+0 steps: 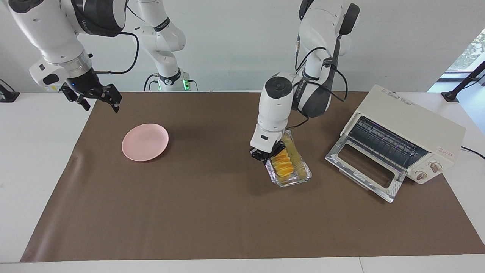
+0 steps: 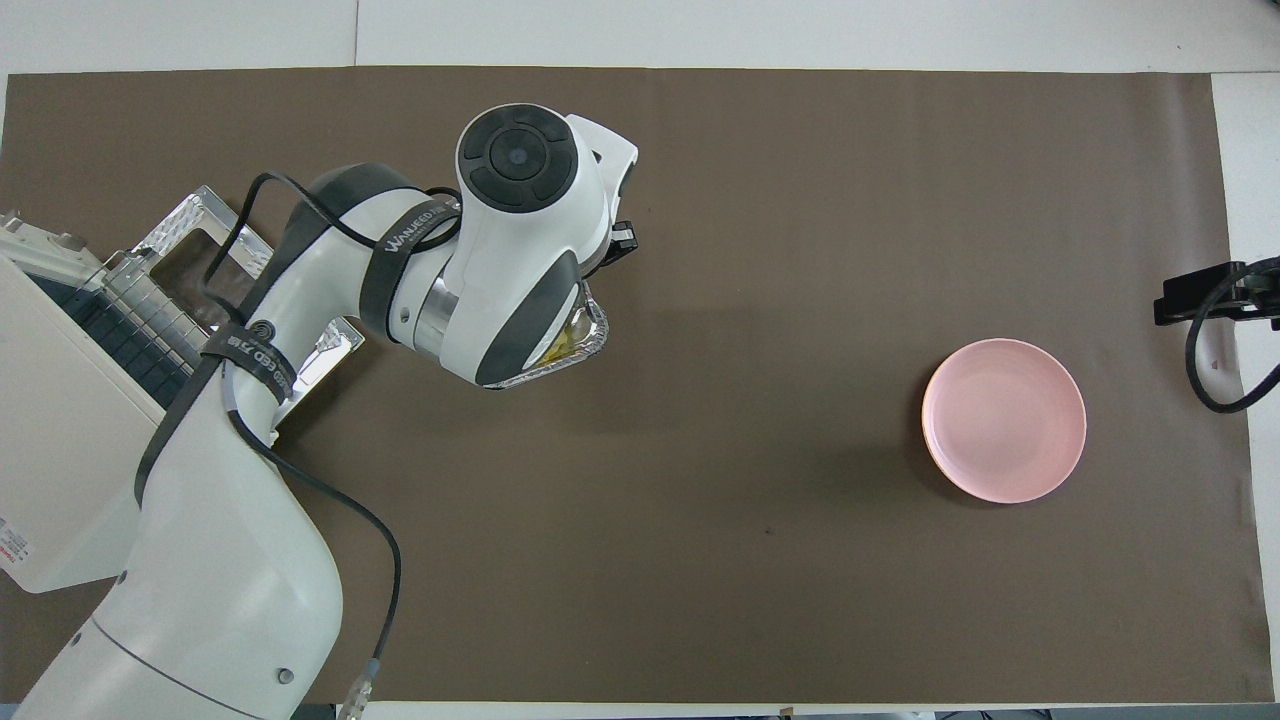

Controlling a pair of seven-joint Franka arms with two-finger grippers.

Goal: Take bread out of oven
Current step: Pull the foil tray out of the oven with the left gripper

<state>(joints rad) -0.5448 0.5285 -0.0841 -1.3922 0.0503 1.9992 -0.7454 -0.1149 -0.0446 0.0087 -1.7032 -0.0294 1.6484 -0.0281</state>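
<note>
Bread [image 1: 283,163] in tray [image 1: 301,175], under left pincer [image 1: 266,157]

Bright, even light – soft shadows, sharp pics.

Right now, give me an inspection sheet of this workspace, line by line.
Surface: brown mat over a white table.
Job's things: bread in a foil tray, out of the oven; oven door down.
Clutter: empty pink plate toward the right arm's end.
Grippers: left gripper shut on the foil tray's rim over the mat; right gripper open, waiting above the mat's corner.
Cables: one cable leaves the oven.
Surroundings: white wall, black clamp at the table's edge.
</note>
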